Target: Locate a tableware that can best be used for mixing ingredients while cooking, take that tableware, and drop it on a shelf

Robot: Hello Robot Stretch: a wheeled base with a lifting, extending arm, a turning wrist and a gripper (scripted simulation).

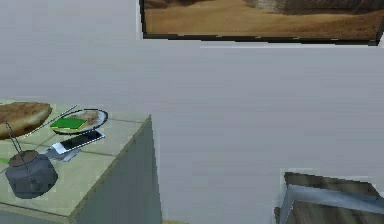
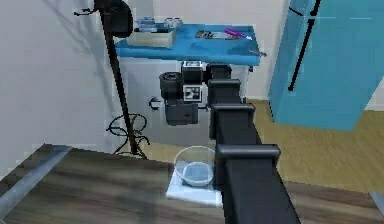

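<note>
- In the arm side view a clear glass bowl [image 2: 195, 167] stands upright on a white mat [image 2: 181, 190], about midway along a dark wooden tabletop [image 2: 90, 185] and nearer its far edge than its near one.
- The dark square arm [image 2: 242, 150] rises from the bottom edge just to the right of the bowl. I cannot tell whether it touches the bowl.
- The jaws are at the arm's far end, left of two white squares [image 2: 191, 83] with black marks. They lie past the wooden tabletop's far edge and appear below the near edge of a blue tabletop [image 2: 200, 48].
- I cannot tell how the jaws are set or whether they hold anything, because their tips are lost against the dark body.
- On the blue tabletop a shallow box [image 2: 155, 38] sits toward the left end, and a pink-purple item [image 2: 236, 32] lies near the right end.
- A black coat stand [image 2: 121, 90] rises left of the blue tabletop, and a blue door [image 2: 330, 60] is on the right.
- In the forward view a pale tabletop [image 1: 125, 135] fills the lower left, its corner pointing toward the wall.
- On it are a loaf [image 1: 25, 115] at the left edge, a plate [image 1: 82, 121] with something green, a phone [image 1: 78, 143] just in front of the plate, and a grey pot [image 1: 32, 175] with thin sticks nearest the camera.
- A framed painting [image 1: 260, 20] hangs high on the wall, and a wooden piece [image 1: 325, 195] shows in the lower right corner.
</note>
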